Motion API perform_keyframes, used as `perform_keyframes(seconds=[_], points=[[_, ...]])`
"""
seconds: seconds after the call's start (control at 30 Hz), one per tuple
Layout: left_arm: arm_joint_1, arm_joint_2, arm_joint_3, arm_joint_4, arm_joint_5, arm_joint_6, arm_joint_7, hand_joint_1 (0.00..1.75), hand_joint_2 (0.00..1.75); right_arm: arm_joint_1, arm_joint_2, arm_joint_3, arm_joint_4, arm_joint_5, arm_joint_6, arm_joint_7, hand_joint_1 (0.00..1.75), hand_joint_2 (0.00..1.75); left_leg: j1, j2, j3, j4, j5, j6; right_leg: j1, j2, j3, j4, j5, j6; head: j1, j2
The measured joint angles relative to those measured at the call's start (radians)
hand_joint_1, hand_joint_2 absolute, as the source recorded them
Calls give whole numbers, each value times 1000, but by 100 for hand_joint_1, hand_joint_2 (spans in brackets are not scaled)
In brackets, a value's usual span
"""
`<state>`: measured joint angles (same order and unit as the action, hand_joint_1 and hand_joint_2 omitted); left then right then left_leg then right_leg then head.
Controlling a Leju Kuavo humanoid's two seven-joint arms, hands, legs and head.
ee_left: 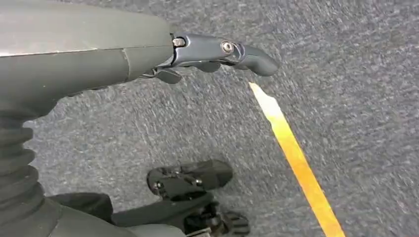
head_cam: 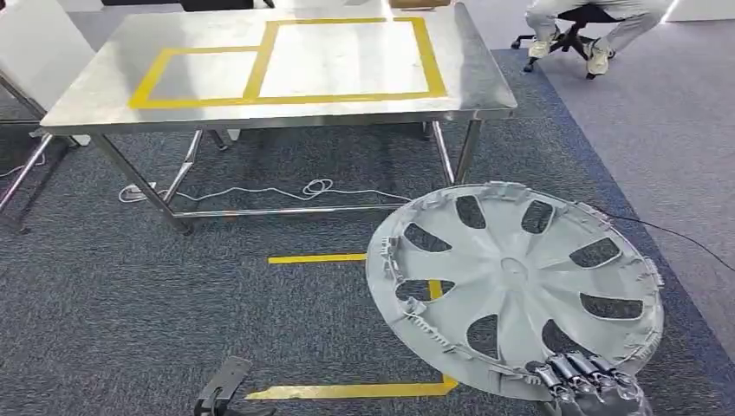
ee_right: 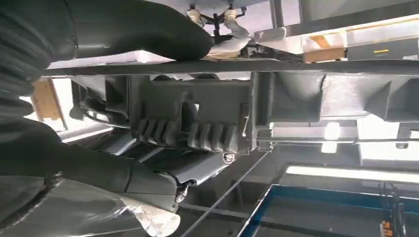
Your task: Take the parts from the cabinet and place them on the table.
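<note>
A robot looks down at blue-grey carpet (head_cam: 104, 312) marked with yellow tape lines (head_cam: 316, 258). Its right hand (head_cam: 589, 386), low on the right, grasps the near rim of a large grey plastic wheel cover (head_cam: 516, 286), fingers curled over the edge. The cover is held tilted above the floor, its ribbed inner side facing the camera. In the right wrist view, the thumb and fingers clamp the cover's rim (ee_right: 197, 126). Ahead stands a stainless steel table (head_cam: 87, 95) with yellow tape rectangles on its top, well apart from the cover. The left hand (ee_left: 217, 54) hangs over the carpet, holding nothing, fingers loosely extended. A seated person's legs (head_cam: 598, 35) appear beyond the table.
</note>
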<state>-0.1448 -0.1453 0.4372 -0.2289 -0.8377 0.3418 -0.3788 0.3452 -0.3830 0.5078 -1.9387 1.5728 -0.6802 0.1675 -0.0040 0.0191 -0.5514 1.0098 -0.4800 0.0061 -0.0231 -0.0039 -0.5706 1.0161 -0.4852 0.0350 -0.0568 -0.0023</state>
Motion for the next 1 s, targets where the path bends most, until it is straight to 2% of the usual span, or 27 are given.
perform_keyframes(seconds=[0.33, 0.37, 0.5, 0.57, 0.63, 0.67, 0.7, 0.77, 0.8, 0.83, 0.87, 0.9, 0.93, 0.97, 1.0], points=[[-2, 0, 0, 0, -6, 8, 10, 0, 175, -11, 0, 12, 7, 0, 0, -5, 143, 175, 0, 0, 0, 0, 0, 0, 0, 0, 0, 0, 0, 0, 0, 0], [-2, 1, 0, 0, -6, 8, 11, 0, 175, -12, 0, 12, 7, 0, 0, -5, 143, 175, -2, 0, -2, 7, -3, 6, -4, 0, 0, -2, 3, 4, 0, 0], [-2, 2, 0, 0, -7, 7, 15, 0, 175, -12, -1, 14, 9, 0, 0, -2, 143, 175, -3, 0, -5, 12, -6, 12, -5, 0, 0, -2, 4, 7, 0, 0], [-2, 2, 0, 0, -7, 6, 16, 0, 175, -12, -1, 16, 9, 0, 0, -1, 143, 175, -5, 0, -7, 14, -6, 16, -7, 0, 0, -4, 6, 13, 0, 0], [-3, 2, 0, 0, -8, 6, 16, 0, 175, -12, -1, 17, 8, 0, 0, -1, 143, 175, -2, 0, 0, -11, 7, 29, -2, 0, 8, -17, 11, 24, 0, 0], [-3, 2, 0, 0, -8, 6, 16, 0, 175, -11, -2, 18, 9, 0, 0, -1, 143, 175, 4, 5, 10, -28, 17, 33, -4, 1, -6, -1, -4, 23, 2, 0], [-5, 2, 0, 0, -9, 6, 16, 0, 175, -13, -3, 19, 9, 0, 0, 0, 143, 175, 6, 5, 11, -34, 22, 40, -3, 3, -28, 45, -38, 22, 5, 0], [-5, 0, 0, 0, -9, 4, 16, 0, 175, -13, -4, 21, 10, 0, 0, 0, 143, 175, 6, 5, 7, -34, 21, 41, -5, 3, -98, 196, -109, 27, 4, 0], [-4, -1, 0, 0, -9, 4, 16, 0, 175, -13, -4, 22, 10, 0, 0, -1, 143, 175, 5, 6, 6, -33, 21, 41, -5, 3, -132, 266, -135, 31, 4, 0], [-3, -1, 0, 0, -9, 4, 16, 0, 175, -12, -4, 24, 12, 0, 0, -1, 143, 175, 5, 6, 5, -31, 21, 41, -5, 3, -147, 297, -136, 32, 4, 0], [-3, -1, 0, 0, -9, 4, 16, 0, 175, -11, -4, 24, 14, 0, 0, -1, 143, 175, 6, 6, 5, -30, 20, 39, -6, 2, -135, 272, -108, 33, 4, 0], [-3, -2, 0, 0, -9, 3, 16, 0, 175, -11, -4, 24, 16, 0, 0, -1, 143, 175, 9, 5, 6, -26, 17, 34, -8, 1, -100, 202, -64, 35, 4, 0], [-3, -3, 0, 0, -9, 3, 16, 0, 175, -12, -4, 24, 16, 0, 0, -1, 143, 175, 12, 3, 6, -19, 13, 28, -10, 0, -52, 107, -18, 36, 4, 0], [-3, -3, 0, 0, -9, 3, 16, 0, 175, -13, -4, 24, 16, 0, 0, -1, 143, 175, 14, 2, 5, -9, 5, 17, -14, -3, -4, 11, 10, 40, 5, 0], [-5, 0, 0, 0, -9, 3, 16, 0, 175, -17, -4, 25, 17, 0, 0, -1, 143, 175, 6, 0, -2, -2, 0, 8, -5, 0, 9, 0, -16, 36, 8, 0]])
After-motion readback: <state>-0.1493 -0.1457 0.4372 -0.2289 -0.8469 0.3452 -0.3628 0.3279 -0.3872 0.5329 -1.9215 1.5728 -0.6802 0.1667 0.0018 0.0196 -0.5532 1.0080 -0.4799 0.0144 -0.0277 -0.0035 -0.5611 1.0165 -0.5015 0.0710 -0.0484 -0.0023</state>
